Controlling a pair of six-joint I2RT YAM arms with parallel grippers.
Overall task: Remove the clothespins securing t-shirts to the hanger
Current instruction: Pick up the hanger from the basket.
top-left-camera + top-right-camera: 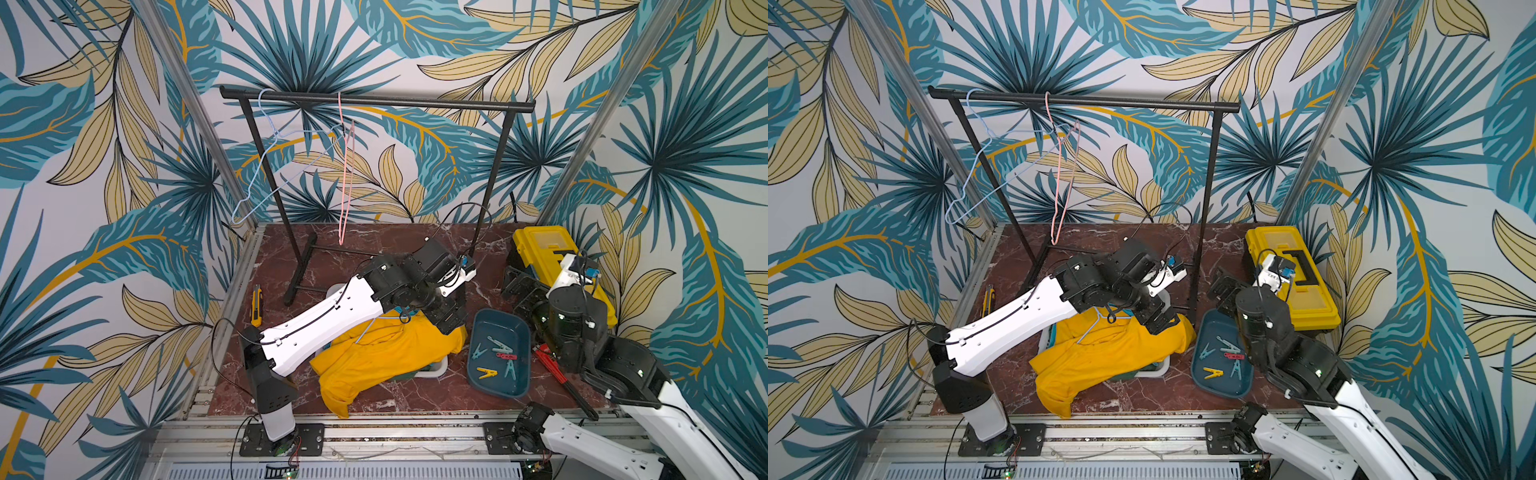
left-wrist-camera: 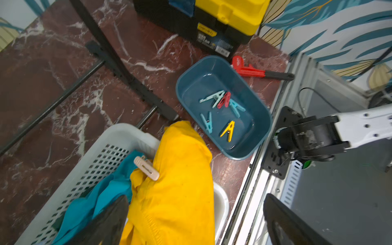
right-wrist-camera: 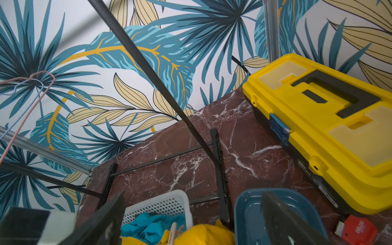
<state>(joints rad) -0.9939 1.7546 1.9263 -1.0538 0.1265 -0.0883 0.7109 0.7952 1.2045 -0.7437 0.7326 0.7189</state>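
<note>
One pale peach clothespin is seen at the edge of the yellow t-shirt, apparently clipped to it, right next to the turquoise t-shirt. Both shirts are heaped in the white basket, w/ the yellow one spilled over the rim onto the marble tabletop. A light blue wire hanger is partly buried in the yellow cloth. Five more pins are gathered in the dark blue tray just beside the basket: three teal pins, a red pin & a yellow pin. The left gripper is held over the yellow shirt, fingers spread wide apart. The right gripper is likewise spread wide & is positioned near the tray's far end, by the yellow toolbox. A red pipe wrench is laid beside tray & toolbox. At the back, a blue hanger & a pink hanger are hung on the black rack.
</note>
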